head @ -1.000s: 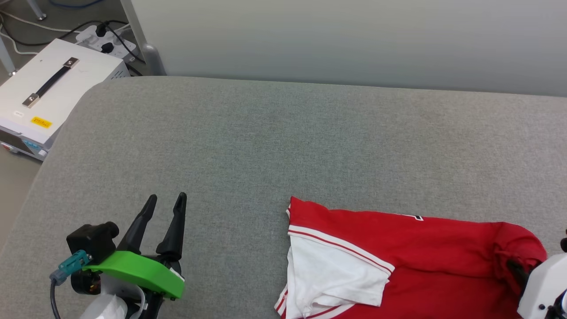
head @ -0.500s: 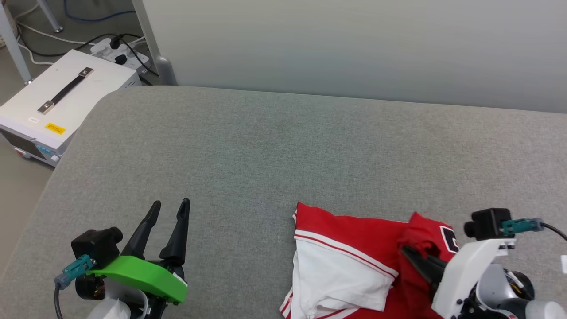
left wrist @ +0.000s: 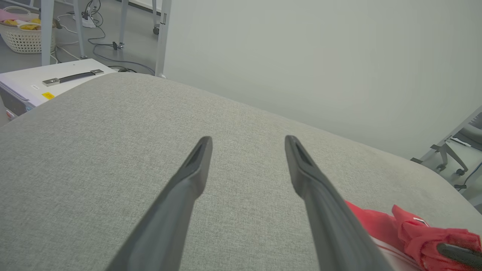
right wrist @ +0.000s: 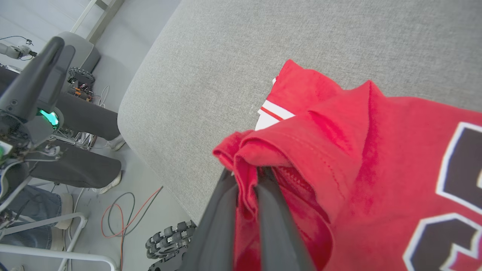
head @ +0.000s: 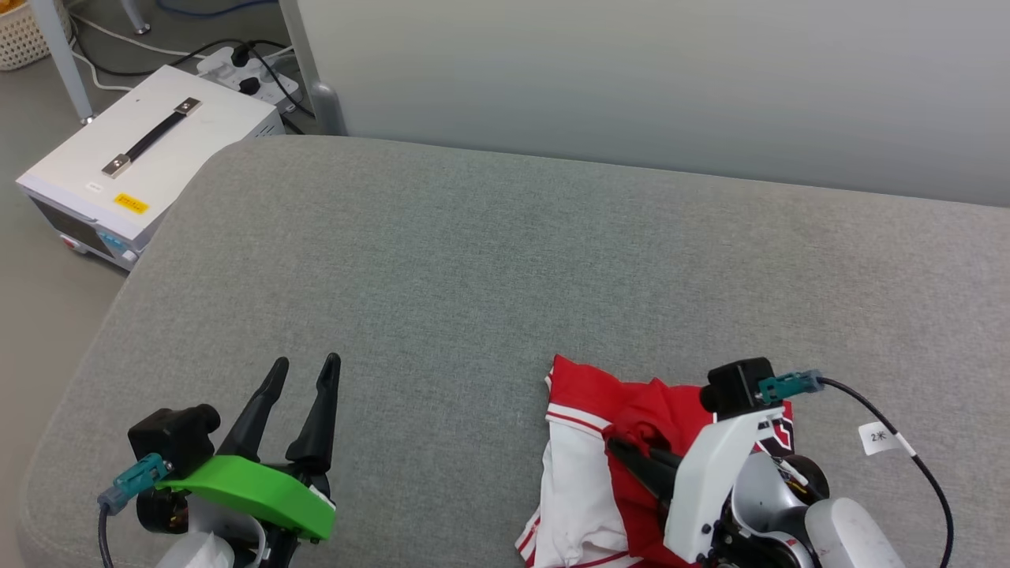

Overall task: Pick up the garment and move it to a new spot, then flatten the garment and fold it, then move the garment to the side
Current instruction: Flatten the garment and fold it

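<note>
Looking down the right gripper (right wrist: pixel 246 180), I saw its two dark fingers pressed together with a fold of red cloth pinched between them, the tips buried in the fabric. That fold belonged to the garment (right wrist: pixel 376 150), whose pinched edge stood up off the cushion in a ridge while the rest trailed down behind it.

The garment (head: pixel 580 481) sat half folded close to the near edge of the grey cushion (head: pixel 473 260), right of its middle. Its white sleeve with the striped trim lay flat and pointed toward the cushion's near edge. The dark, white-outlined lettering faced up on the side nearer the right edge, partly under my wrist. Half folded like that, and half covered by the arm, it gave me no clear long axis; the flat part seemed to run along the near edge.

The left gripper (head: pixel 306 363) stood well apart from the cloth, near the cushion's near left corner, its fingers spread and nothing between them.

The cushion was a woven grey pad with rounded corners. A plain pale wall (head: pixel 631 71) ran along its far edge. Off the far left corner a white box (head: pixel 150 158) with a black handle sat on the floor, a power strip (head: pixel 245 67) and cables behind it, and a wicker basket (left wrist: pixel 22 35) farther off.
</note>
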Motion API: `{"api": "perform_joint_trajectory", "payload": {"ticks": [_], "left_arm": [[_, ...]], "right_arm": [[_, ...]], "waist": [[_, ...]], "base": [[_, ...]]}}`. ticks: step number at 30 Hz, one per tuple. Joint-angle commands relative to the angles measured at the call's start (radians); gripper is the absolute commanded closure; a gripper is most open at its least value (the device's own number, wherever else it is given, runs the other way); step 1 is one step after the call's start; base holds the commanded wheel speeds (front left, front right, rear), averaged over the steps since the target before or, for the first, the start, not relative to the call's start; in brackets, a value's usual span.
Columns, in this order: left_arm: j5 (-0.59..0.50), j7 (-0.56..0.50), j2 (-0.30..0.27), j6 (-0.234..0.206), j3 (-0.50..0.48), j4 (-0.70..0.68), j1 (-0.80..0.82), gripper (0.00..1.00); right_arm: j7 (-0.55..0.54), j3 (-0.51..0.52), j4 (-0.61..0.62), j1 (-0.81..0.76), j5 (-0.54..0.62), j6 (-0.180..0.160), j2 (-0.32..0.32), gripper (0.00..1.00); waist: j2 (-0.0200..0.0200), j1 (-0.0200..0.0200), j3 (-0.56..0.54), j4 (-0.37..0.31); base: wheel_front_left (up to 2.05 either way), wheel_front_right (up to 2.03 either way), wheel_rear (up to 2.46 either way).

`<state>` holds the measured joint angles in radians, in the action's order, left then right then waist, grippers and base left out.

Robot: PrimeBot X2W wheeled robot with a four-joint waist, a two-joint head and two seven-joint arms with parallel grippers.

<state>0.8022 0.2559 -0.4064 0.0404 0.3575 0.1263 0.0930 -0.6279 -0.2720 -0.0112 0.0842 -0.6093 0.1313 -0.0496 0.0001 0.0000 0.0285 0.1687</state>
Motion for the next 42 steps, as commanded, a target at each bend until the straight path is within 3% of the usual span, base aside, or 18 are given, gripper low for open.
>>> {"api": "perform_joint_trajectory", "payload": {"ticks": [1, 6, 7, 8, 13, 21, 28, 39, 42], "left_arm": [[0.005, 0.004, 0.006, 0.007, -0.001, 0.003, 0.0, 0.0], [0.003, 0.005, 0.012, 0.011, -0.002, 0.009, 0.003, 0.0], [0.002, 0.005, 0.013, 0.011, -0.001, 0.011, 0.003, 0.0], [0.001, 0.005, 0.014, 0.012, 0.0, 0.012, 0.003, 0.0], [-0.001, 0.005, 0.017, 0.015, -0.003, 0.016, 0.005, 0.0], [-0.005, 0.005, 0.018, 0.015, -0.003, 0.019, 0.003, 0.0], [-0.013, 0.005, 0.024, 0.016, -0.006, 0.007, 0.001, 0.0], [-0.126, 0.006, 0.081, 0.026, -0.097, -0.064, -0.016, 0.0], [-0.173, 0.006, 0.109, 0.034, -0.13, -0.09, -0.026, 0.0]], "right_arm": [[0.017, -0.013, -0.023, 0.025, 0.004, -0.001, -0.001, 1.0], [0.065, -0.075, -0.128, 0.071, 0.022, -0.001, -0.001, 1.0], [0.074, -0.083, -0.146, 0.077, 0.03, -0.001, -0.001, 0.6], [0.08, -0.102, -0.164, 0.087, 0.042, -0.001, -0.001, 0.0], [0.134, -0.198, -0.187, 0.128, 0.082, -0.001, -0.001, 0.0], [0.142, -0.283, -0.132, 0.157, 0.029, -0.001, -0.001, 0.0], [0.192, -0.193, -0.111, 0.196, 0.164, -0.001, -0.007, 0.0], [0.517, 0.023, -0.051, 0.216, 0.373, -0.001, -0.201, 0.0], [0.604, 0.126, -0.025, 0.164, 0.393, -0.001, -0.205, 0.0]], "waist": [[-0.0001, 0.0, 0.011, 0.013], [-0.0001, 0.0, 0.021, 0.027], [-0.0001, 0.0, 0.021, 0.029], [-0.0001, 0.0, 0.022, 0.032], [-0.0001, 0.0, 0.022, 0.036], [-0.0001, 0.0, 0.009, 0.03], [-0.0001, 0.0, 0.003, 0.015], [-0.0001, 0.0, -0.003, -0.024], [-0.0001, 0.0, 0.0, -0.034]], "base": [[0.0, 0.0, 0.0], [0.0, 0.0, 0.0], [0.0, 0.0, 0.0], [0.0, 0.0, 0.0], [0.0, 0.0, 0.0], [0.0, 0.0, 0.0], [0.0, 0.0, 0.0], [0.0, 0.0, 0.0], [0.0, 0.0, 0.0]]}}
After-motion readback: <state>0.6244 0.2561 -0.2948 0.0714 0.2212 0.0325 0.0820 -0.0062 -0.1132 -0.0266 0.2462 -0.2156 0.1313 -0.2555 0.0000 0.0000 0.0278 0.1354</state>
